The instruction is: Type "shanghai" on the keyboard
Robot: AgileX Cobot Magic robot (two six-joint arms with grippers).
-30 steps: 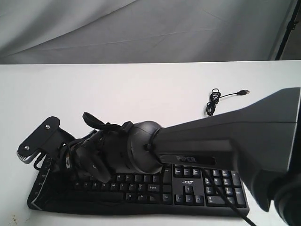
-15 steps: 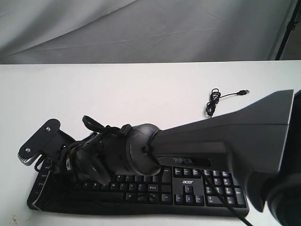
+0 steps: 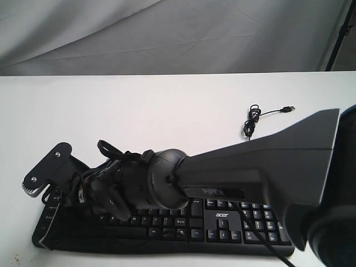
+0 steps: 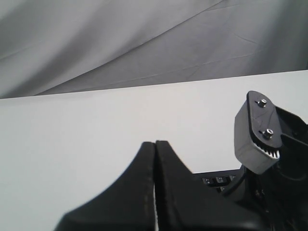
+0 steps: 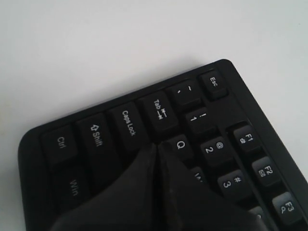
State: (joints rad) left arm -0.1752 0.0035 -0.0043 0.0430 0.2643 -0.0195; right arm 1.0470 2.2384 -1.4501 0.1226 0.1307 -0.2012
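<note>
The black keyboard [image 3: 233,225] lies along the near edge of the white table [image 3: 167,105], its left half covered by my right arm [image 3: 233,167], which reaches across from the right. In the right wrist view my right gripper [image 5: 158,145] is shut and empty. Its tips sit low over the keyboard [image 5: 96,139] where Caps Lock, Tab and Q meet, hiding the key beside Caps Lock. My left gripper [image 4: 155,143] is shut on nothing, above bare table beside the keyboard's corner [image 4: 216,179]. It does not show in the exterior view.
A grey bracket with two screws [image 3: 47,169] on the right wrist juts out past the keyboard's left end and also shows as the bracket [image 4: 255,137] close to the left gripper. The keyboard's thin cable [image 3: 253,119] lies coiled at the back right. A grey cloth backdrop [image 3: 167,33] hangs behind.
The right arm has sunk slightly toward the keyboard, and its wrist and grey bracket sit a little lower. The keyboard has not moved.
</note>
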